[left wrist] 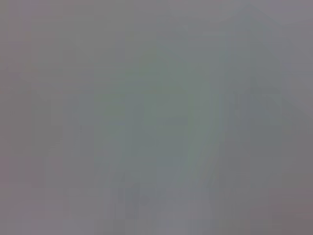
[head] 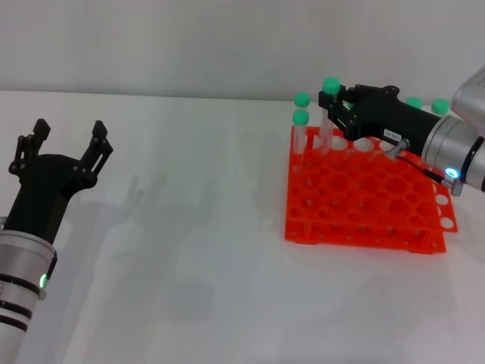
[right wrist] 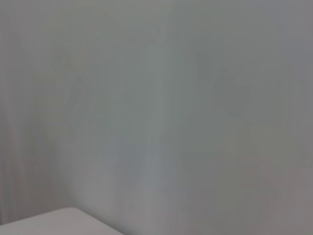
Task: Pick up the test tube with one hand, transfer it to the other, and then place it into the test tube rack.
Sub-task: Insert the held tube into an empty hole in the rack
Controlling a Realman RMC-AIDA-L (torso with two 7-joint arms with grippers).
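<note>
The right tool [head: 331, 106] reaches in from the counter's right edge, over the far part of the bright orange-red square plastic rack [head: 362, 205] with its grid of round holes. Its black fingers close narrowly on the slim clear plastic test tube with a round green cap [head: 329, 114], gripping just below the cap. The tube stands upright, its lower end at the rack's far left holes; whether it is seated in a hole cannot be told. Just beside it, at the rack's far left corner, stand two more green-capped clear tubes [head: 301, 125]. Two further green caps [head: 427, 104] show behind the right arm. The rack sits toward the far right of the white counter [head: 182, 227]. The left tool [head: 67, 140] hovers well apart, near the counter's left edge, with its black fingers spread wide and nothing between them. The left wrist view shows only blank grey; the right also shows a white surface's corner at the bottom left.
</note>
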